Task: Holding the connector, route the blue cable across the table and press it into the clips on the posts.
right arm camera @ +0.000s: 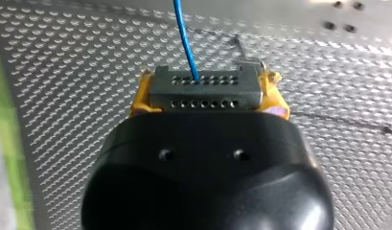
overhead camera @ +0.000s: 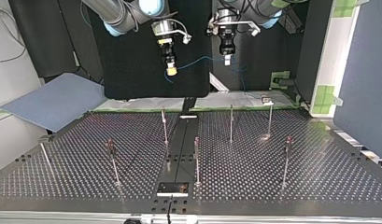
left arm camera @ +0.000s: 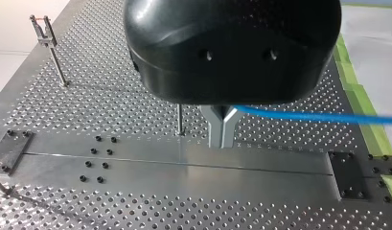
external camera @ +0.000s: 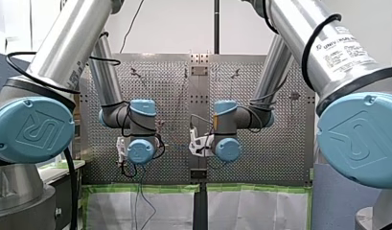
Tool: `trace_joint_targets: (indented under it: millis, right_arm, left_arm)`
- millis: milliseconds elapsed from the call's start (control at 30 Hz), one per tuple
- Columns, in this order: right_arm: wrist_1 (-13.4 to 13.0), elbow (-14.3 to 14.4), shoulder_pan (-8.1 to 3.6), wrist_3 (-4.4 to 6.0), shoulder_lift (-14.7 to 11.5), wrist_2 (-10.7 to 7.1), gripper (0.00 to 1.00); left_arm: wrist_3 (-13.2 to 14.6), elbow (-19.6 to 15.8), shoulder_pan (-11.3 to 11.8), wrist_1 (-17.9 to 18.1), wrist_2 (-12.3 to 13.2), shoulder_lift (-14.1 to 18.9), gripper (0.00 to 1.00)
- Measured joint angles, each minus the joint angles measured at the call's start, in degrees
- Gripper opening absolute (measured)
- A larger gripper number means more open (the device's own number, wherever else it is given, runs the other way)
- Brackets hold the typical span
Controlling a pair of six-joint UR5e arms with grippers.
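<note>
My left end effector (left arm camera: 221,140) aloft, tight on the blue cable (left arm camera: 318,116); my right end effector (right arm camera: 208,84) alongside, on the connector (right arm camera: 222,96).

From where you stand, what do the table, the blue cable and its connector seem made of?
Table: bare metal, perhaps aluminium; dull grey sheen, rows of drilled holes. Blue cable: likely plastic sheath, smooth, evenly coloured. Connector: seemingly moulded plastic, matte dark grey, two neat rows of holes.

Around my table (overhead camera: 319,163): pale wall (external camera: 174,24); black backdrop panel (overhead camera: 132,60); blue-grey board (overhead camera: 53,100) at top view's left; grey-blue partition (overhead camera: 366,70) at its right; green tape (external camera: 145,188) edging white sheets (external camera: 112,211).
</note>
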Motion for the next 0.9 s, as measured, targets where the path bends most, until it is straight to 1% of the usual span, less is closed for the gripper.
trace_joint_targets:
  millis: [100, 267, 633, 800, 900]
  right_arm:
    - [0.75, 0.01, 0.12, -0.04, 1.31, 0.0, 0.0]
    - [1.04, 0.03, 0.14, -0.07, 3.29, 0.0, 0.0]
    - [1.08, 0.03, 0.15, -0.06, 3.77, 0.0, 0.0]
    - [1.08, 0.03, 0.15, -0.07, 3.77, 0.0, 0.0]
    - [1.08, 0.03, 0.15, -0.07, 3.77, 0.0, 0.0]
  left_arm:
    - [0.0, -0.01, -0.01, 0.0, 0.0, 0.01, 0.0]
    - [0.0, -0.01, -0.01, 0.0, -0.01, 0.02, 0.0]
    - [0.17, -0.19, -0.18, -0.16, -0.17, -0.16, 0.0]
    - [1.95, -0.64, -2.01, -2.0, -2.01, -1.23, 0.0]
    - [2.56, -0.69, -3.02, -3.32, -3.37, -1.42, 0.0]
